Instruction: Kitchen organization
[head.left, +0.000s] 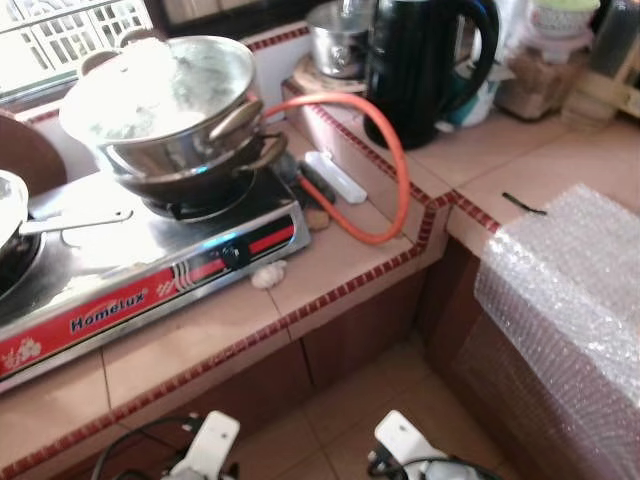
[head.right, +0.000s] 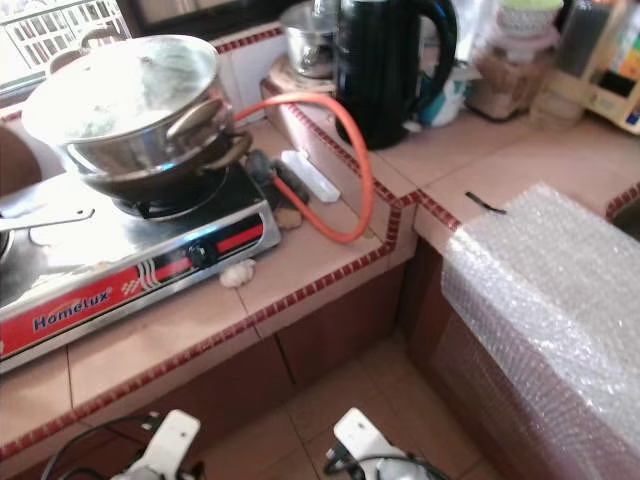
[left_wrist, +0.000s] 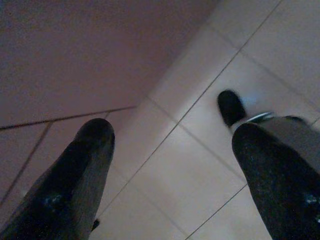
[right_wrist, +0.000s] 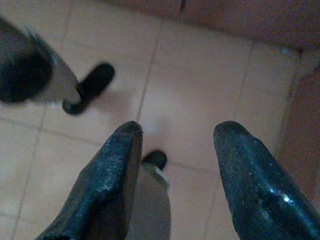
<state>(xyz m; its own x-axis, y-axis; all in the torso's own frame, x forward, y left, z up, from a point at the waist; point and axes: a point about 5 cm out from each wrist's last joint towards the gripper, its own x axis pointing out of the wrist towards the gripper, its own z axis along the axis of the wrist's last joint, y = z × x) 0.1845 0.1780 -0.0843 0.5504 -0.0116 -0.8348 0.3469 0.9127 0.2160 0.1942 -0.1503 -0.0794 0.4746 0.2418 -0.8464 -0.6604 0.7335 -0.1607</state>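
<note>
From the left eye view, a tiled counter (head.left: 330, 275) edged in dark red runs across a kitchen corner, and on it stands a steel gas stove (head.left: 150, 265) with a red front panel. A shiny steel pot (head.left: 165, 100) sits on the stove's burner, stacked on a darker pan beneath it. An orange hose (head.left: 385, 150) loops from behind the stove over the counter, passing beside a small white bar (head.left: 335, 177) and a black item just next to it. A black electric kettle (head.left: 425, 60) stands further back on the raised ledge, with a steel container (head.left: 335, 40) to its left. On the right, a sheet of bubble wrap (head.left: 570, 300) drapes over the counter edge. The right eye view shows the same layout, with a thin black object (head.right: 486, 205) lying on the tiles near the wrap. In the left wrist view, the left gripper (left_wrist: 172, 150) hangs over pale floor tiles (left_wrist: 210, 75), its two fingers spread apart and holding nothing. In the right wrist view, the right gripper (right_wrist: 177, 150) likewise points at the floor, fingers parted and empty.
</note>
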